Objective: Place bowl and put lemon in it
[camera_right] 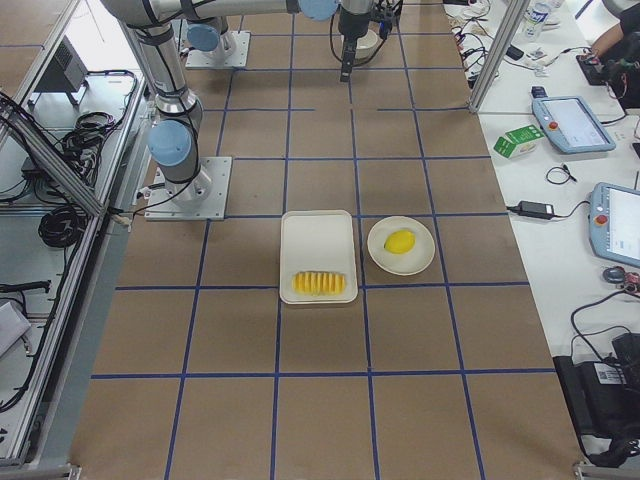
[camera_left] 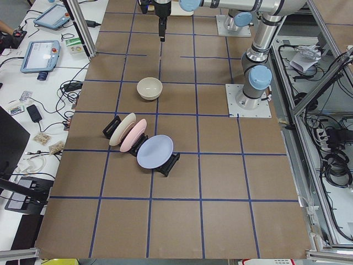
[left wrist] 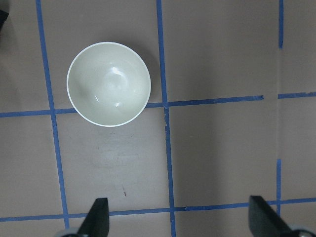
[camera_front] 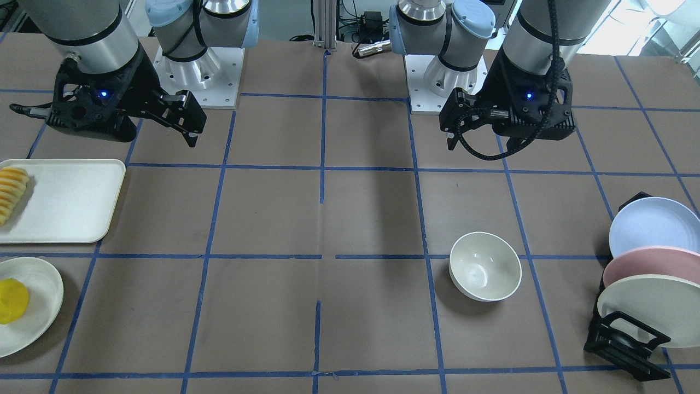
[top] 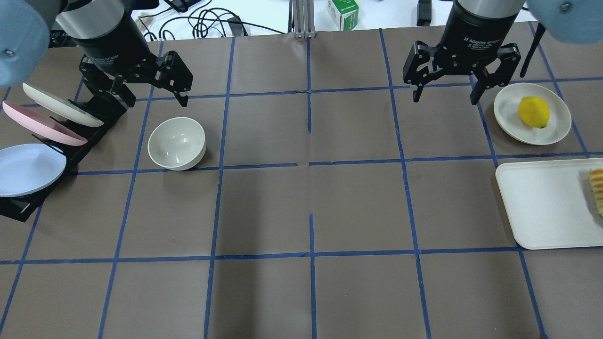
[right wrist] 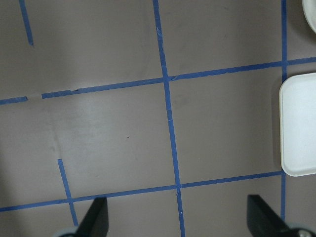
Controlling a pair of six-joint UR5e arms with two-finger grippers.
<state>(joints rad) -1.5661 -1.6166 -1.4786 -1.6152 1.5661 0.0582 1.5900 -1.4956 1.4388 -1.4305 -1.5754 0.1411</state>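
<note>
The cream-white bowl (camera_front: 485,266) stands upright and empty on the brown table; it also shows in the overhead view (top: 177,142) and the left wrist view (left wrist: 108,84). My left gripper (top: 150,96) hangs open and empty above the table, just behind the bowl and apart from it. The yellow lemon (top: 533,111) lies on a flat cream plate (top: 509,113) at the far right; it also shows in the front view (camera_front: 12,300). My right gripper (top: 444,98) is open and empty, raised just left of that plate.
A white tray (top: 541,202) with a ridged orange-yellow piece of bread lies near the lemon plate. A black rack (top: 101,110) with pastel plates (top: 28,167) stands left of the bowl, close to my left gripper. Blue tape lines grid the table.
</note>
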